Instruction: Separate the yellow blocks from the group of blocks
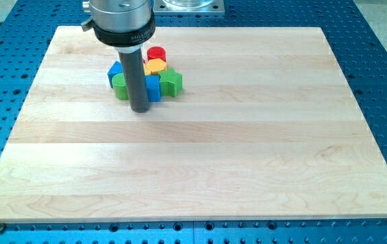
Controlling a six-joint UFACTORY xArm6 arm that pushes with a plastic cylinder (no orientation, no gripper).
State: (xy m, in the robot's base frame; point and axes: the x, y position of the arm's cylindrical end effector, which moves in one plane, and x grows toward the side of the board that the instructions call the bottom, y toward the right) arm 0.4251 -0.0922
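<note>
A tight group of blocks lies in the upper left of the wooden board [200,156]. A red round block [156,53] is at the group's top. A yellow block [155,66] sits just below it. A green star-shaped block [171,82] is at the right, a blue block [153,86] beside it. A green block [120,85] and a blue block [115,70] are at the left. My dark rod stands in front of the group and hides its middle. My tip [139,109] rests on the board just below the group, by the blue block.
The board lies on a blue perforated table [383,81]. The arm's silver collar [121,24] hangs over the board's top edge. A metal base plate [190,5] shows at the view's top.
</note>
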